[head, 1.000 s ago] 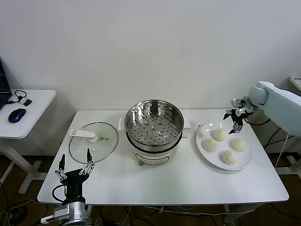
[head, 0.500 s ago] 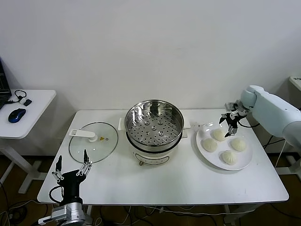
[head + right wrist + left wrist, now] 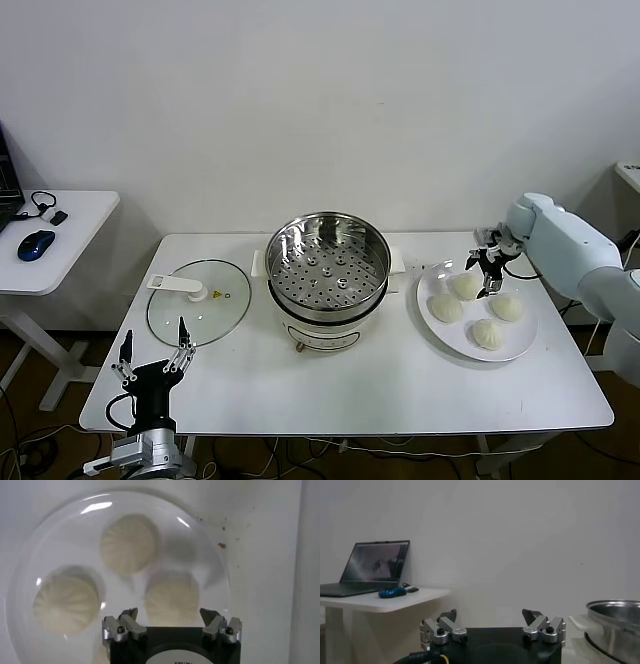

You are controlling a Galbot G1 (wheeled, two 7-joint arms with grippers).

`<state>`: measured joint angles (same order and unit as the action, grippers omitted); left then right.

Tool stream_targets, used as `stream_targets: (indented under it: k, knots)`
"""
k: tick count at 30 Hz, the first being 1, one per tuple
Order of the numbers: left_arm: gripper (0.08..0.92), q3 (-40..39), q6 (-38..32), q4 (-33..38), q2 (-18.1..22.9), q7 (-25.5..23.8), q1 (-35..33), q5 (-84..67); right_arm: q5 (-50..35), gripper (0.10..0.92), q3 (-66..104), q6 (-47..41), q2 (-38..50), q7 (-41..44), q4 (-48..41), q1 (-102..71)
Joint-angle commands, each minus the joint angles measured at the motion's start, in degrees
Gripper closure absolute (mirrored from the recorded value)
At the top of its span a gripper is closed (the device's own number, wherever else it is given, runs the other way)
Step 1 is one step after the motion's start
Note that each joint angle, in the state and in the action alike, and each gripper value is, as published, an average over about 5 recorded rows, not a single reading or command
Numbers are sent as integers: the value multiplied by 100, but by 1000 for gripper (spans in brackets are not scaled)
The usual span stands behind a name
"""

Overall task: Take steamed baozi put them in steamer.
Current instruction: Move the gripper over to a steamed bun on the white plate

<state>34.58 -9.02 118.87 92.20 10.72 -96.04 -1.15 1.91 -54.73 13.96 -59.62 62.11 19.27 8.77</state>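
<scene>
Four cream-white baozi lie on a flat white plate (image 3: 428, 322) at the right: back (image 3: 465, 286), left (image 3: 444, 308), right (image 3: 507, 306), front (image 3: 487, 334). The steel steamer (image 3: 327, 268) stands mid-table with its perforated tray bare. My right gripper (image 3: 483, 275) is open and empty, just above the plate's back part, over the back baozi. In the right wrist view three baozi show whole, and the nearest one (image 3: 172, 601) lies between my open fingers (image 3: 170, 620). My left gripper (image 3: 152, 358) is open and parked at the table's front left.
The glass lid (image 3: 198, 297) with its white handle lies left of the steamer. A side table at far left holds a blue mouse (image 3: 36, 244) and a laptop (image 3: 375, 565). The steamer's rim (image 3: 615, 607) shows in the left wrist view.
My right gripper has moved left and down, from higher above the plate's back right part to over the back baozi. My left gripper has sunk slightly.
</scene>
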Motion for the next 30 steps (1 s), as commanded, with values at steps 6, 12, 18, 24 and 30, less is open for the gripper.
stream_targets:
  k: [6,12,18,24,30]
  knots:
    - [177,22,-13,-6,150,1,-3,-37,202,203,298,82,-206,-87,-380,-151]
    - [177,23,-16,10,140,3,2,-67,246,203,284,73,-248,-108,-387,-127]
    - [177,15,-13,16,145,12,7,-70,338,248,296,64,-264,-116,-403,-147]
    - [177,18,-11,14,154,17,13,-72,356,325,314,58,-274,-142,-406,-154]
    - [177,19,-7,18,169,20,18,-66,196,329,58,-18,-34,-111,64,-33]
